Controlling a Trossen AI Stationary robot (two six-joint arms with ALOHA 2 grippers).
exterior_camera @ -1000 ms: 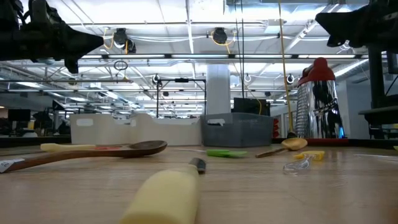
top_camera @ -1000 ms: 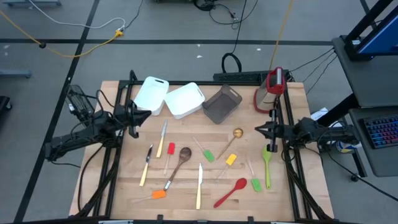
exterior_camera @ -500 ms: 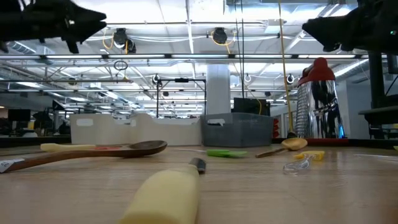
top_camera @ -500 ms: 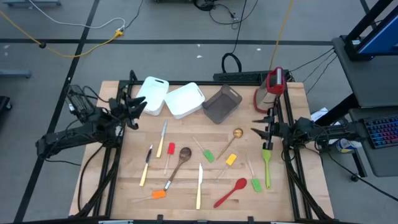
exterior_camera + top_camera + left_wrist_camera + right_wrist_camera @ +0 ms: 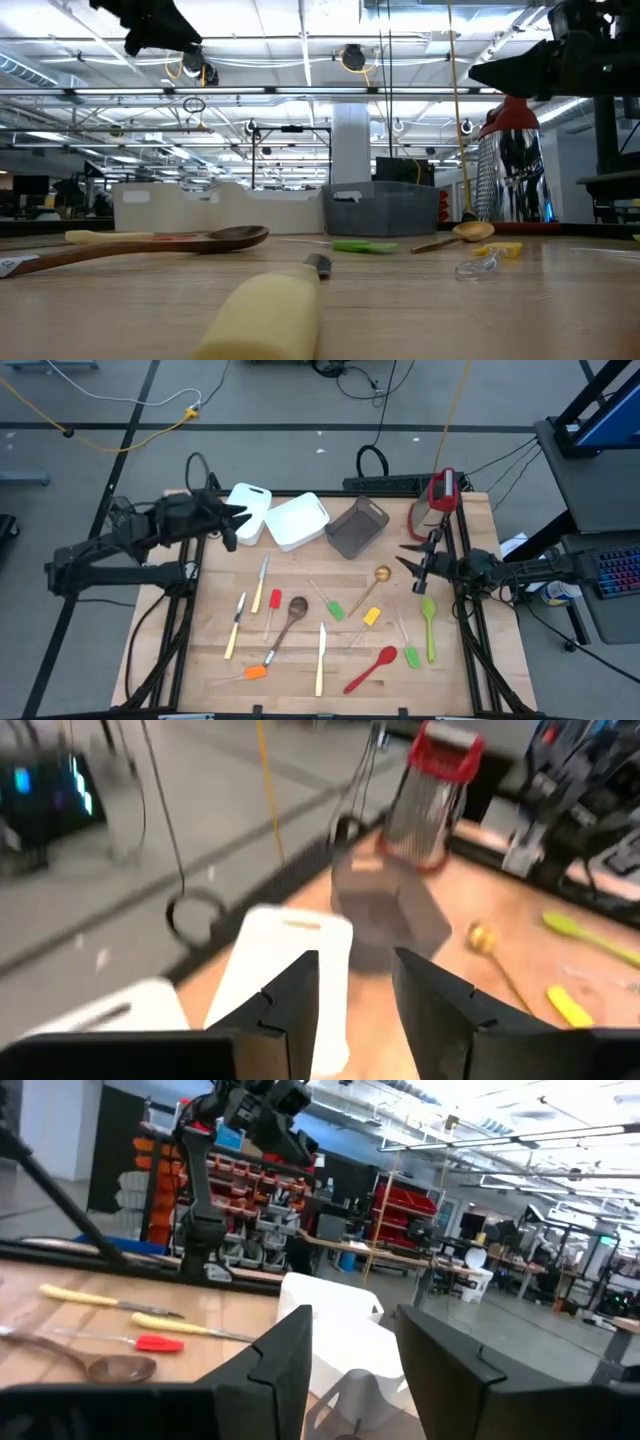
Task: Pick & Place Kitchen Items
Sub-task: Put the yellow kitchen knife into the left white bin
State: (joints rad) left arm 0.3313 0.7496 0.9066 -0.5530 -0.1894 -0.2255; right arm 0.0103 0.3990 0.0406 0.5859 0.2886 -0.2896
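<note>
The kitchen items lie spread flat on the wooden table: pale-handled knives, a wooden spoon, a gold spoon, a red spoon, a green spoon and small spatulas. My left gripper hangs open in the air at the far left, beside a white bin; its wrist view shows empty fingers. My right gripper hovers open near the right edge, above the table just right of the gold spoon, with nothing between its fingers.
A second white bin and a grey bin stand in a row at the far edge. A red-and-silver grater stands at the far right corner. Black frame rails run along both table sides.
Both grippers have opened. My left gripper has risen and swung toward the far edge, up to the white bin. My right gripper has sunk a little and moved toward the table's left. The utensils have stayed where they were.
</note>
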